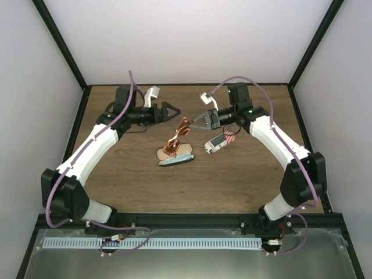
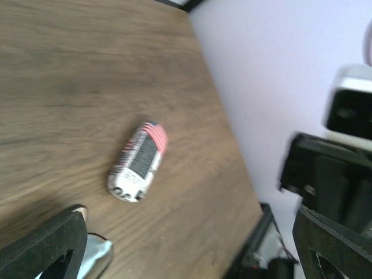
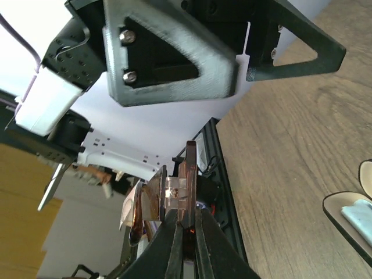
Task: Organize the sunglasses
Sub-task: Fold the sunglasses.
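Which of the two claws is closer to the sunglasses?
The right. The right claw is shut on the sunglasses, holding them up by one end. The left claw hangs open just to their left, not touching them.

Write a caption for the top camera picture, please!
The right gripper holds the sunglasses by the open tan case, and the left gripper is open nearby.

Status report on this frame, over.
Left gripper open, empty. Right gripper shut on the sunglasses, hanging over the tan case. Striped case lies apart, not in the way.
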Controlling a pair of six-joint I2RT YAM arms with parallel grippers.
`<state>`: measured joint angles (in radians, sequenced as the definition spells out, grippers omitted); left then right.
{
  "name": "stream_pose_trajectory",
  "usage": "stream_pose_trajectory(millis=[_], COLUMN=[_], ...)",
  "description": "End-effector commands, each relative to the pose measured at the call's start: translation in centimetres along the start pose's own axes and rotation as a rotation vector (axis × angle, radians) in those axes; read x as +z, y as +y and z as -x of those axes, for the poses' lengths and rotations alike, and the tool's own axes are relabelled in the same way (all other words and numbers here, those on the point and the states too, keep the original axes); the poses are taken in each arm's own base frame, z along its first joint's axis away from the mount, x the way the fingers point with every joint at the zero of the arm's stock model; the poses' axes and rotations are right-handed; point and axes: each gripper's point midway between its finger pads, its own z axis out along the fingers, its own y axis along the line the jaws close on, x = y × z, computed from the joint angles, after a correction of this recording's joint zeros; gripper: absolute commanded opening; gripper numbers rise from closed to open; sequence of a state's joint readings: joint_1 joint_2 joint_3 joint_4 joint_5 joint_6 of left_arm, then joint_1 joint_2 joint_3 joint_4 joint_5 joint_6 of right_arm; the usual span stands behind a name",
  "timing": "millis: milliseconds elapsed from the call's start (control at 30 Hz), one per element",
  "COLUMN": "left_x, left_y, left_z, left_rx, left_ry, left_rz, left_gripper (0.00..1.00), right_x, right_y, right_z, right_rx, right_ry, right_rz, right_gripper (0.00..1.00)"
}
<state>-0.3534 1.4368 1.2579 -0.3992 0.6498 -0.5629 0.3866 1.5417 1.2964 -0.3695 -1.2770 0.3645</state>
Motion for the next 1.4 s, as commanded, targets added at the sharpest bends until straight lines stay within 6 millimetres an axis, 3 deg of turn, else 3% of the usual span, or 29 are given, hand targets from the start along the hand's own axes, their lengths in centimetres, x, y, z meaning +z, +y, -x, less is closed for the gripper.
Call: stream_pose_trajectory(millis=[0,267,400,700,967,1233,1367], left_x=[-2.0,-3.8,-4.2,-2.2,-1.1,-0.3,-0.2], left_y=[-5.7,-6.2,-7.5,-7.2,-6.3,-6.0,-5.9], left_z=[-1.3,-0.6,-2.2,-6.8,-7.4,-7.3,-7.6], left_rx=[0.165,0.194,0.249,0.271,0.232,0.230,0.228], left_ry=[0.082,0.053,0.132,0.330,0.372,0.388,0.394], left_rz=[-0.272,-0.323,-0.416,-0.515,-0.528,-0.526,-0.524], left_gripper=[1.00,1.00,1.00,1.00,1.00,0.82,0.64], right_x=[-1.0,-2.6,-2.7,-2.4,-2.2,-0.7,-0.6], right_y=[1.4,-1.8,-1.2,-1.3,-1.4,-1.3,-1.5], right_z=[0.2,0.8,1.5,2.0,2.1,1.8,1.8], right_rx=[-0.090,-0.030,-0.041,-0.035,-0.031,-0.016,-0.014], right_ry=[0.035,-0.002,-0.002,0.005,0.007,0.045,0.045], right_rz=[0.123,0.072,0.100,0.101,0.085,0.100,0.096], right_gripper=[0.01,0.01,0.01,0.01,0.01,0.01,0.01])
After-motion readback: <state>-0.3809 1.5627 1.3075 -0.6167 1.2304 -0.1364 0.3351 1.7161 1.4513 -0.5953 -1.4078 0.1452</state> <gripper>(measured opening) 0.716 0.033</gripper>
